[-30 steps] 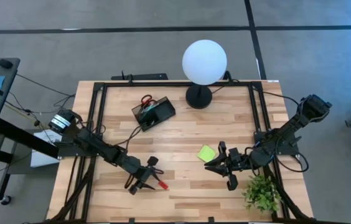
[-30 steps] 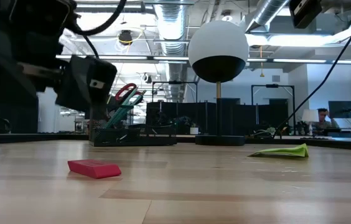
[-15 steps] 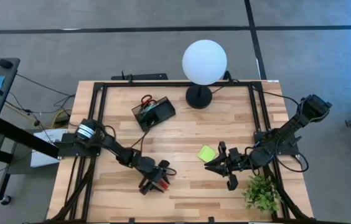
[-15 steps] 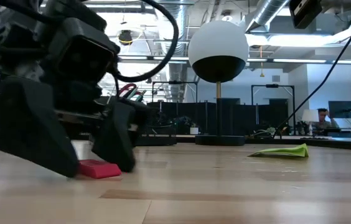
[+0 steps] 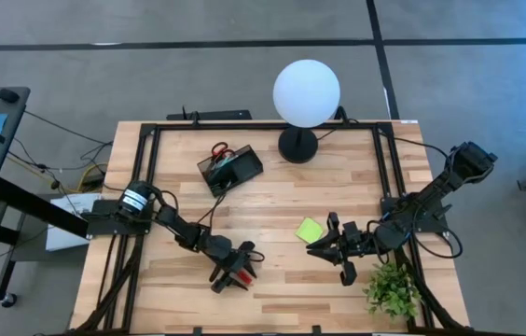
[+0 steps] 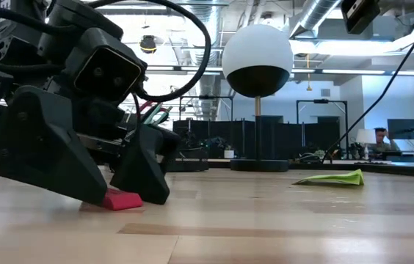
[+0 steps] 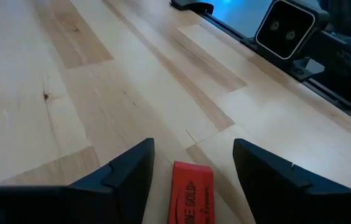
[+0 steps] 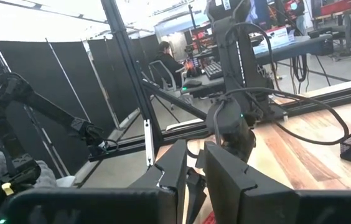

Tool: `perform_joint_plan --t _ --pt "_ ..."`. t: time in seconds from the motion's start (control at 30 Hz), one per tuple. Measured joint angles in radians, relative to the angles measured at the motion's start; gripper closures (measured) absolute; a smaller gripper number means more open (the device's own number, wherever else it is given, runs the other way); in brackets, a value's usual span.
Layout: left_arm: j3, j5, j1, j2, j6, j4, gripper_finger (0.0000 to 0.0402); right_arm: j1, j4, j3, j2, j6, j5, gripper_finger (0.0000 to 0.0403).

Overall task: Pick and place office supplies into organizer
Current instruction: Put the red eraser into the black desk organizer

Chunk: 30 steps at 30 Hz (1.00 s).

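Near the front edge of the desk (image 5: 272, 210), the left gripper (image 5: 236, 271) is down at the surface with its fingers spread wide on either side of a small red eraser (image 7: 192, 193). The left wrist view shows the red block lying flat between the two dark fingers, not yet pinched; the low view shows the fingertips at the wood on both sides of it. At the back of the desk, the black organizer (image 5: 232, 170) already holds red-handled scissors (image 5: 218, 149) and what look like a few pens standing in it, so part of the task appears done. The lime-green sticky-note pad (image 5: 310, 230) lies loose on the wood, well apart from the organizer and just beside the right gripper (image 5: 323, 244), which waits near the small plant (image 5: 394, 285) with its fingers nearly together and nothing visibly between them. By this reading, the eraser and the pad are what remains; closing on the eraser looks like the step in hand.
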Motion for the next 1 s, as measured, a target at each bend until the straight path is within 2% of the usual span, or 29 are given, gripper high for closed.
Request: perform_joint_plan --t 0.13,0.43,0.57,0.87,1.0 --pt "-0.02 -0.029 -0.019 0.0 -0.016 0.016 0.0187 0.003 0.0 0.0 0.0 0.0 0.0 0.0353" --pt "-0.029 -0.208 -0.074 0.0 0.031 0.023 0.0194 0.003 0.0 0.0 0.0 0.0 0.0 0.0353" --pt "-0.029 -0.228 -0.081 0.0 0.03 0.02 0.023 0.003 0.0 0.0 0.0 0.0 0.0 0.0353" --pt "-0.035 -0.238 -0.08 0.0 0.029 0.04 0.035 0.003 0.0 0.0 0.0 0.026 0.0 0.0353" --pt "-0.037 -0.282 -0.074 -0.026 0.024 0.044 0.0356 0.003 0.0 0.0 0.0 0.05 0.0 0.0353"
